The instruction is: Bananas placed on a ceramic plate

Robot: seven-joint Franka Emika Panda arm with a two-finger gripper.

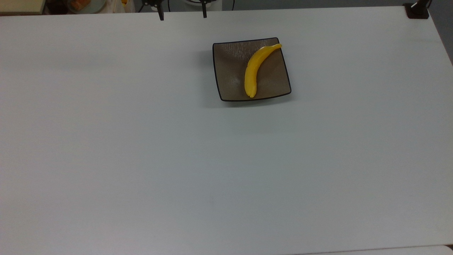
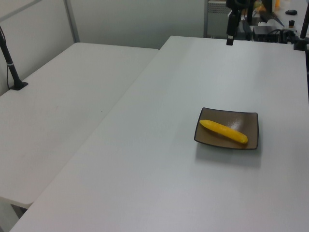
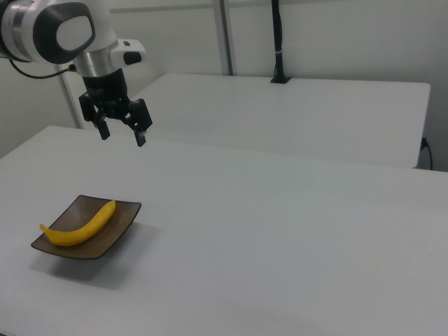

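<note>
The yellow banana [image 1: 252,71] lies diagonally in the square brown ceramic plate [image 1: 230,67], its thin stem tip over the plate's far right corner in the top view. The left view shows the same banana [image 2: 223,131] lying on the plate [image 2: 231,118], as does the right view, with banana [image 3: 78,227] and plate [image 3: 117,231]. My gripper [image 3: 122,135] hangs open and empty well above the table, beyond the plate. It appears at the table's far edge in the top view [image 1: 183,15] and in the left view [image 2: 230,35].
The white table [image 1: 177,159] stretches wide around the plate. A second white table [image 2: 58,111] adjoins it in the left view. A black post on a dark base [image 1: 417,10] stands at the far right corner. Clutter [image 1: 85,4] sits beyond the far left edge.
</note>
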